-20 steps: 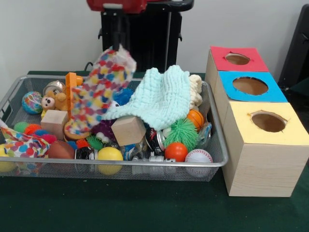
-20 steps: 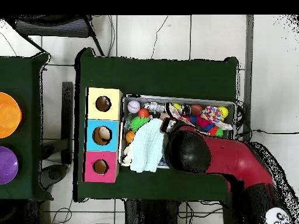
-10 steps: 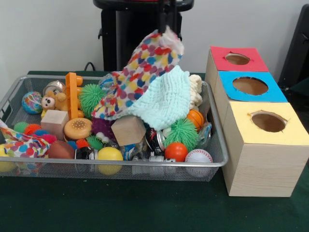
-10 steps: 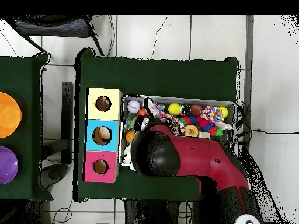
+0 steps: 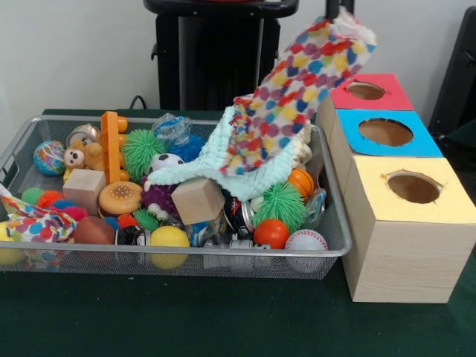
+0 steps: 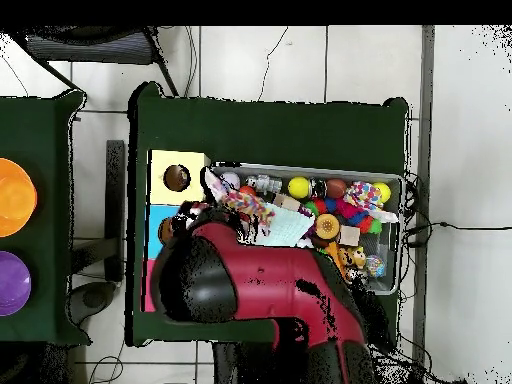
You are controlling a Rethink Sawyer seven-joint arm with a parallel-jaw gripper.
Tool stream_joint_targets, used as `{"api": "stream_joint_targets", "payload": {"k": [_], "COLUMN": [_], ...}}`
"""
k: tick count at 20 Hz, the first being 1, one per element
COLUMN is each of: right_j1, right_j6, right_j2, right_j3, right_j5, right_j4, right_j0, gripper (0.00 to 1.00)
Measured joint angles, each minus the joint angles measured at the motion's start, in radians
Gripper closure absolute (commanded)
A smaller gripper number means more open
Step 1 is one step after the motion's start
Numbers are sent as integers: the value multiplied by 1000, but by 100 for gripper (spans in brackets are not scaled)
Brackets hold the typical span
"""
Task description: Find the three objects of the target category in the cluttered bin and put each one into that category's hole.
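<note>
We saw the multicoloured cloth [image 5: 297,89] hanging diagonally from the pincer [image 5: 338,10] at 1 o'clock, pinched by its upper tip, trailing toward 7 o'clock into the wire bin [image 5: 223,253].

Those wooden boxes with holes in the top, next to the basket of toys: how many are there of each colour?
Red-topped box: 1
Blue-topped box: 1
Yellow-topped box: 1
Total: 3
</note>
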Motion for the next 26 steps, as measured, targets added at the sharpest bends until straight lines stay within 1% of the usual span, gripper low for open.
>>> {"api": "stream_joint_targets", "payload": {"k": [2, 4, 5, 6, 7, 8, 9, 11, 12, 13, 15, 19, 26], "right_j1": [-1, 1, 6, 9, 11, 19, 20, 29, 34, 35, 48, 66, 96], "right_j6": [15, 41, 66, 80, 86, 117, 124, 163, 179, 182, 220, 254, 261], "right_j2": [-14, -38, -57, -68, -72, -96, -102, -131, -142, -144, -168, -191, -235], "right_j3": [0, -2, -7, -11, -12, -21, -23, -36, -43, -44, -67, -94, -141], "right_j5": [0, 0, 0, 0, 0, 0, 0, 0, 0, 0, 0, 0, -1], "right_j4": [16, 40, 58, 67, 70, 80, 82, 92, 96, 97, 109, 127, 151], "right_j0": [31, 82, 124, 148, 158, 209, 219, 279, 301, 306, 355, 391, 416], "gripper": [100, 100, 100, 100, 100, 100, 100, 100, 100, 100, 100, 100, 100]}}
